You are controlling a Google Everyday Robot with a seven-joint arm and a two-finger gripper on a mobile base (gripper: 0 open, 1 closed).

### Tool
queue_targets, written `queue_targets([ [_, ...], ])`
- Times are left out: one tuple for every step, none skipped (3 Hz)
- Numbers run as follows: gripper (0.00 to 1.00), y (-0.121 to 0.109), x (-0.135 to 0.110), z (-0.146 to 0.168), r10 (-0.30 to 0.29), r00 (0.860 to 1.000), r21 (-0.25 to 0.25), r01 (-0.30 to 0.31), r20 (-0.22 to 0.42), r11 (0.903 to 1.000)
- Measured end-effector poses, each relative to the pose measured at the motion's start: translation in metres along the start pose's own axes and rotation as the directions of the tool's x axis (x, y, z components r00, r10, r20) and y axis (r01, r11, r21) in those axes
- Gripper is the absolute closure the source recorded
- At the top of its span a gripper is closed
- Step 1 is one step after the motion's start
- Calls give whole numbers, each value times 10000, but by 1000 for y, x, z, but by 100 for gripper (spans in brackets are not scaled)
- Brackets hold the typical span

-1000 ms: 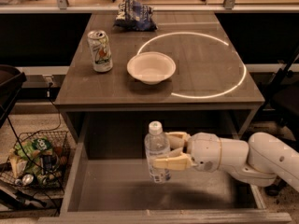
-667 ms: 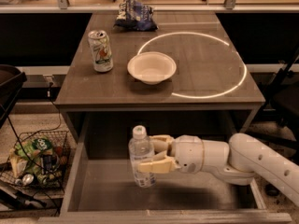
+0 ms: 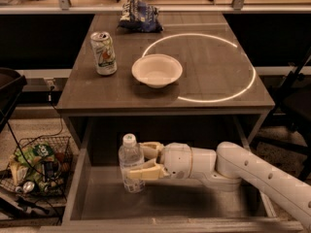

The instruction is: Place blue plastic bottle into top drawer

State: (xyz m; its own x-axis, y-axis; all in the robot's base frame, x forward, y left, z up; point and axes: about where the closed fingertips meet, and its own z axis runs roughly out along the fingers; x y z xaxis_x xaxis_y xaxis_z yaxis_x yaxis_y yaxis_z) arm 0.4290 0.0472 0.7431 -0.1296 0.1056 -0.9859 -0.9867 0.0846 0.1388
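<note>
The gripper (image 3: 138,160) is inside the open drawer, in its left half, with its two tan fingers (image 3: 148,171) closed around the middle of the bottle (image 3: 127,156), one finger on the near side and one on the far side. The bottle stands upright in that grasp, white cap on top, label below the fingers. Its base is down at the drawer floor, but I cannot tell whether it rests there or hangs just above it. The white arm (image 3: 252,171) reaches in from the lower right, lying nearly level across the drawer toward the left.

The drawer (image 3: 194,204) is pulled out toward the near side from under the table, and it is wide and shallow with a flat grey bottom. Only the bottle and the arm are inside it.

Above and farther back is the grey table (image 3: 214,89). On its left side stands a green-and-white can (image 3: 104,53), and just to the right of it sits a white bowl (image 3: 157,70). A dark blue snack bag (image 3: 140,16) lies at the far edge. A thin ring of light (image 3: 253,77) is drawn on the right part of the tabletop, its left edge passing behind the bowl.

On the floor to the left of the drawer is a wire basket (image 3: 59,141) holding mixed packaging.
</note>
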Motion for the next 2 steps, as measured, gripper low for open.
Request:
queue_targets([
  [100, -15, 8, 12, -345, 9991, -84, 347, 227, 9994],
  [100, -21, 15, 15, -516, 9984, -157, 519, 216, 9985],
])
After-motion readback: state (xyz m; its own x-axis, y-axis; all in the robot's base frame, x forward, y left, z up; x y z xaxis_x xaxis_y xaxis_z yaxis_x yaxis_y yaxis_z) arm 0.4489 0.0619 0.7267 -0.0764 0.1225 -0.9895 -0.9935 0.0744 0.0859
